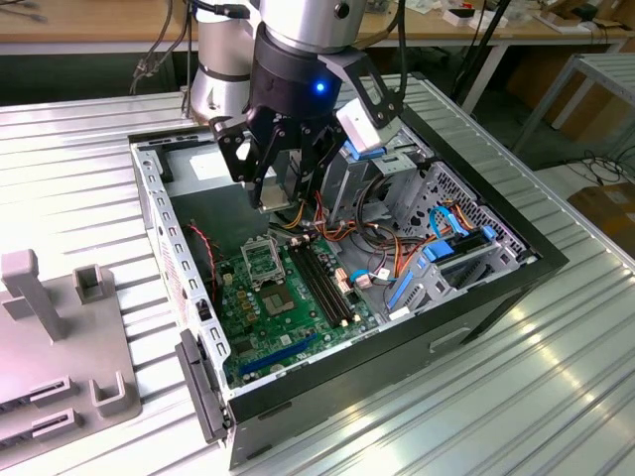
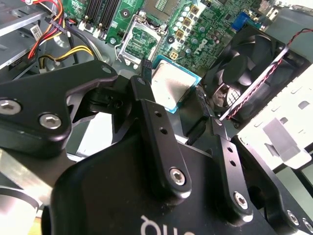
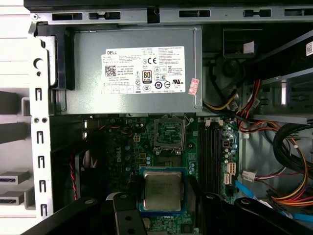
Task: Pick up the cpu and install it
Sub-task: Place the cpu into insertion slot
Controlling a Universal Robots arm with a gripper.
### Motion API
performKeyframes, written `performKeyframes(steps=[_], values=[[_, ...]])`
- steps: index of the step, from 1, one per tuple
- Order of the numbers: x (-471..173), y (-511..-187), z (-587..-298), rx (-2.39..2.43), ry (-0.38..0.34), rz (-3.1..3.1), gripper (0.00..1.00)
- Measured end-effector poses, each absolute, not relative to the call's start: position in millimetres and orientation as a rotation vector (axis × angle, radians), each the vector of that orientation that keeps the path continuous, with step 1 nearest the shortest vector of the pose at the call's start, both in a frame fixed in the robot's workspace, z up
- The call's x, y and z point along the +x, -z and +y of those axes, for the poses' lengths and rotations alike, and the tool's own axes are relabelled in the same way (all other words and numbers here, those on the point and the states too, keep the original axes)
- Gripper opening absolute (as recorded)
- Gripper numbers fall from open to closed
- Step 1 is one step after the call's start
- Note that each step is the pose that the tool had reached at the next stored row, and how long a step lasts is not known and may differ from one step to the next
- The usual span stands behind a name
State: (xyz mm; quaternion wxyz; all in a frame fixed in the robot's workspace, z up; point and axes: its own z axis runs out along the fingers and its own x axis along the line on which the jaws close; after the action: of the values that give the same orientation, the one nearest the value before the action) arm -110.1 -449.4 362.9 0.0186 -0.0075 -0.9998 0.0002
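A ribbed, silvery metal table [image 1: 516,397] stands in a workshop, with wooden workbenches [image 1: 99,20] along the far side and a metal rack [image 1: 605,79] at the exterior view's right. An open black computer case [image 1: 446,327] lies on its side across the middle of the table, its inside facing up. A grey plastic fixture [image 1: 60,347] sits at the table edge on the exterior view's left, well apart from the case. A silver robot arm [image 1: 298,30] reaches down into the case, and its black claw [image 1: 286,188] hangs above the green motherboard [image 1: 273,317], near the case's back wall. The claw is clamped on the cpu [image 3: 162,191], a small flat square with a silver-grey metal top. It is held level above the board, beside the metal-framed socket [image 3: 169,133] and not over it. The exterior view gives the room and the whole case, with coloured cables [image 1: 437,228] bundled by the drive bays, and the chip is visible there between the claw's fingers. The first wrist view looks straight down and shows the grey power supply [image 3: 132,68], the unfilled socket and the black memory slots [image 3: 212,152] next to it. The second wrist view looks along the black fingers [image 2: 151,132] pressing opposite edges of the cpu [image 2: 171,88], and adds a black fan [image 2: 244,58] at the case wall.
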Motion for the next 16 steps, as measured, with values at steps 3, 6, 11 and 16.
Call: performKeyframes(steps=[3,6,11,16], values=[[-110.1,-361.9,-449.4,-0.023,0.000,-3.104,0.47],[-110.1,-361.4,-449.4,-0.023,-0.001,-3.104,0.47],[-110.1,-355.8,-449.4,-0.023,0.000,-3.104,0.47],[-110.0,-354.7,-449.4,-0.023,-0.001,-3.104,0.47]])
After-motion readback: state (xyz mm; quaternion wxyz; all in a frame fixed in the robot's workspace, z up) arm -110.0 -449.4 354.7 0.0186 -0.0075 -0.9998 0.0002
